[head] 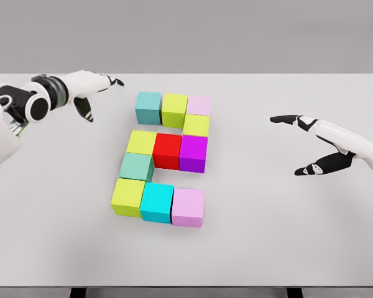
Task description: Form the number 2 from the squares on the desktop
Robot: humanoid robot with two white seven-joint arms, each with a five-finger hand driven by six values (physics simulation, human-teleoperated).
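On the pale grey desktop [311, 248] the coloured squares [168, 160] are seen packed into a 2 around the red square [168, 151] — both the left hand [87, 87] and right hand [311, 146] are held released and empty, well apart from it — so a careless sweep inward is judged the main risk of scattering.

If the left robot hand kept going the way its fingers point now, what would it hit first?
Probably nothing: the left robot hand, open, points right along the table's far edge, seemingly passing behind the teal cube that starts the top row. Depth is unclear, though.
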